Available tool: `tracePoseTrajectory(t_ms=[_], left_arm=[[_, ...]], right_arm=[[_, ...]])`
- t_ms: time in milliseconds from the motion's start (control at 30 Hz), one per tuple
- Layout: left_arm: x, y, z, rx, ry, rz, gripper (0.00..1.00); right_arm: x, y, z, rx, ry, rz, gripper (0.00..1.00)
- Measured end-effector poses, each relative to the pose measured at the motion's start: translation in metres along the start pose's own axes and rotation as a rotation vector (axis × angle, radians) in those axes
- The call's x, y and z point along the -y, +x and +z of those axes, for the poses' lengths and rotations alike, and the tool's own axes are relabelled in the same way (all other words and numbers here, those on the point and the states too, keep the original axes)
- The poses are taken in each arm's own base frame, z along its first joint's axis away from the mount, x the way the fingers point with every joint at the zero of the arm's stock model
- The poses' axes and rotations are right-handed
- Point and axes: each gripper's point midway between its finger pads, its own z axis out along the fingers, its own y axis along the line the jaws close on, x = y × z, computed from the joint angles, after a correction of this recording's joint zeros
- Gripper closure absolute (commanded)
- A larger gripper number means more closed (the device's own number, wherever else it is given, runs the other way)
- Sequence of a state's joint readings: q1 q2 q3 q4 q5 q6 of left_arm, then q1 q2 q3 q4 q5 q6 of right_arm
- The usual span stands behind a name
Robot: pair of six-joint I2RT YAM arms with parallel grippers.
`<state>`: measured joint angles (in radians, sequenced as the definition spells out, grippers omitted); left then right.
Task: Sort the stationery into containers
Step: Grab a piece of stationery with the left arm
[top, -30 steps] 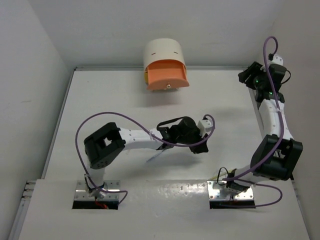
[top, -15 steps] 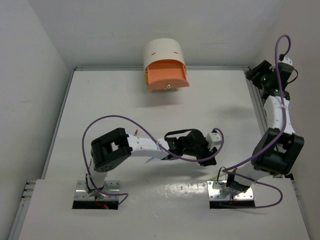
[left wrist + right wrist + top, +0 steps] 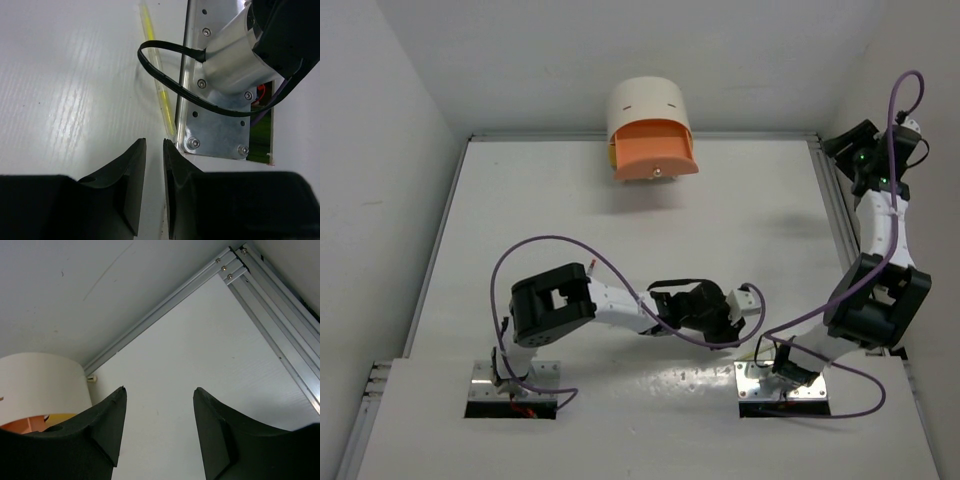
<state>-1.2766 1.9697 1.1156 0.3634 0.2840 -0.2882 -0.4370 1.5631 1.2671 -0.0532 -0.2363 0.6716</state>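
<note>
**Item 1. Containers.** Cream box [image 3: 642,98] with an arched top, at the upper centre of the top view, against the far edge of the table [image 3: 520,220]. The orange drawer [image 3: 656,150] is pulled forward, its knob facing the arms. A sliver of the yellow drawer [image 3: 611,156] shows at its left side. In the right wrist view the box fills the lower left corner, with both drawers peeping beneath it.

**Item 2. Stationery.** Yellow stick [image 3: 159,92], thin and translucent, lying flat on the table. It runs from upper centre toward the middle of the left wrist view, just beside the edge of the metal base plate [image 3: 215,127]. A black cable [image 3: 160,75] loops across it. In the top view a small red tip [image 3: 591,266] shows by the left arm's elbow; it may be a pen, but it is too small to tell.

**Item 3. Left gripper** [image 3: 154,144]. In the top view it is low at centre right, close to the right arm's base. Fingers drawn close with a slim gap between them, holding nothing. The near end of the stick lies just beyond the tips.

**Item 4. Right gripper** [image 3: 160,392]. At the upper right corner of the top view, by the table's aluminium rails [image 3: 280,325]. Fingers spread wide, holding nothing, facing the bare far corner of the table and the box.
</note>
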Motion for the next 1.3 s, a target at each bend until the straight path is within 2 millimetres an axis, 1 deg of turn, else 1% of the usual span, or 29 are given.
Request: tracePoseTrajectory(t_ms=[133,267,433,500,700,833,1100,1300], left_arm=[[0.008,0.001,0.006,-0.008,0.011,0.031,0.73],[0.013,-0.004,0.013,0.001,0.023,0.067,0.73],[0.012,0.01,0.024,-0.028,0.018,0.084,0.74],[0.015,0.012,0.029,-0.036,0.022,0.094,0.74],[0.029,0.004,0.041,-0.021,0.045,0.117,0.74],[0.029,0.001,0.044,-0.013,0.045,0.119,0.74],[0.023,0.009,0.06,-0.031,0.034,0.106,0.76],[0.021,0.009,0.065,-0.025,0.028,0.1,0.77]], right_arm=[[0.002,-0.001,-0.001,0.0,0.0,0.018,0.44],[0.002,-0.002,-0.001,0.001,-0.001,0.035,0.44],[0.001,0.0,0.0,-0.007,-0.005,0.051,0.44],[0.001,0.001,0.001,-0.012,-0.01,0.055,0.44],[-0.001,-0.001,0.003,-0.014,-0.02,0.065,0.44],[-0.002,-0.002,0.002,-0.015,-0.029,0.069,0.44],[0.0,-0.003,0.001,-0.019,-0.041,0.074,0.44],[0.0,-0.004,0.0,-0.023,-0.049,0.075,0.44]])
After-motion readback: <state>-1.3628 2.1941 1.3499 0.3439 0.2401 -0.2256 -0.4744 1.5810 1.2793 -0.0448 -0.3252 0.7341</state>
